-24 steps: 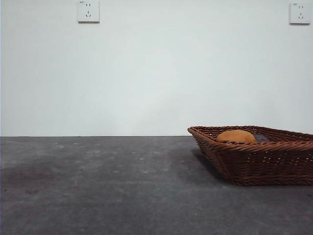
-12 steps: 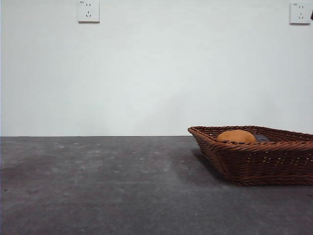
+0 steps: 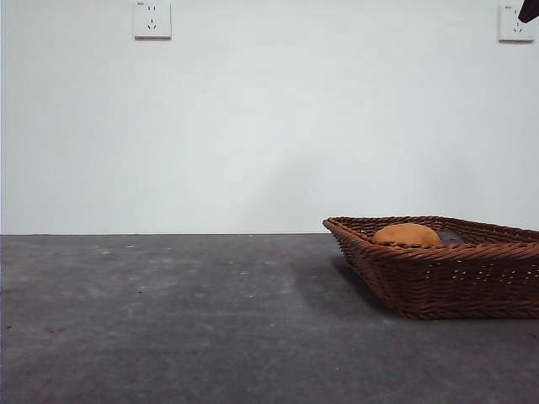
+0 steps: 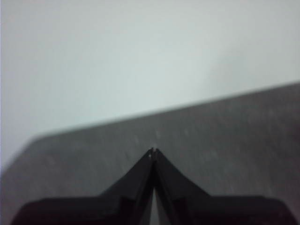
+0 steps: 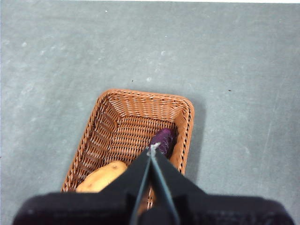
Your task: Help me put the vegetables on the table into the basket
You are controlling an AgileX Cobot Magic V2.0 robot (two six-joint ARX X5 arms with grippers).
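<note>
The basket (image 3: pixel 438 268) is seen standing on the grey desk (image 3: pixel 168 320), at the right side of the front view. It is brown and woven, with a braided rim. From the right wrist view it is seen from above (image 5: pixel 136 136), and its woven floor is shown.

Two vegetables are seen inside the basket. The potato (image 3: pixel 407 235) is orange-brown and round, and its top is seen just over the rim in the front view. In the right wrist view the potato (image 5: pixel 101 177) is seen lying by one wall of the basket. The eggplant (image 5: pixel 162 139) is dark purple and is seen lying against the other long wall, apart from the potato. Only a little dark bit of it (image 3: pixel 450 237) is seen behind the potato in the front view. Its green cap cannot be made out. The yellow corn cannot be seen in any picture.

The right pincer (image 5: pixel 153 149) is held high above the basket. Its two black jaws are pressed together at the tips, and nothing is held between them. A small black tip (image 3: pixel 529 10) is seen at the top right corner of the front view.

The left pincer (image 4: pixel 153 151) is held over a bare part of the desk, near a pale wall (image 4: pixel 140 56). Its jaws are also pressed together, and nothing is held.
</note>
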